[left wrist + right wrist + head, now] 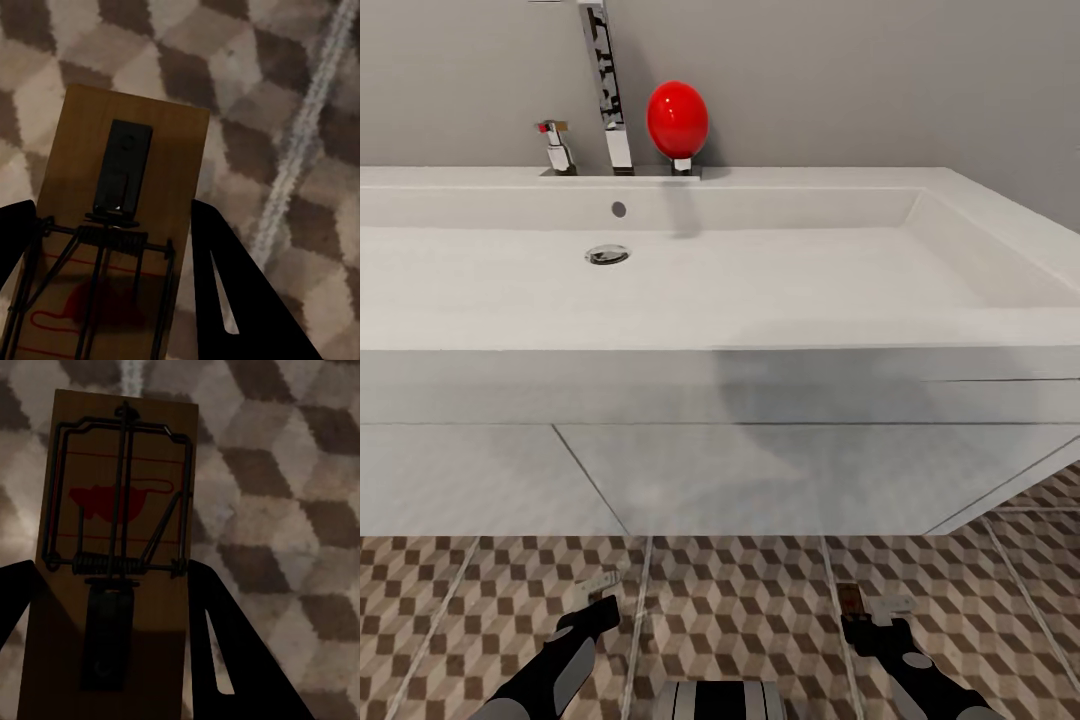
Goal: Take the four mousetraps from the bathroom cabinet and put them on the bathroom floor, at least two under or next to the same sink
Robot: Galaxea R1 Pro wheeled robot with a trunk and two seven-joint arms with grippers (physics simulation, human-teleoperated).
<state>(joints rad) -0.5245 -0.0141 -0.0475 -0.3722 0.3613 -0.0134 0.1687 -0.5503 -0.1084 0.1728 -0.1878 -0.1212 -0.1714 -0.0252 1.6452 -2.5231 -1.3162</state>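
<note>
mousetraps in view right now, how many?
2. One mousetrap sits between the left gripper fingers, one between the right gripper fingers, both over the bathroom floor before the sink. Others may be out of frame.

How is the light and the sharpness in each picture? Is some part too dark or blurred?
Head view: bright and even, a soft shadow on the sink front. Left wrist view: dim; the mousetrap is clear, the floor tiles blurry. Right wrist view: dim too; the lower mousetrap falls in shadow.
</note>
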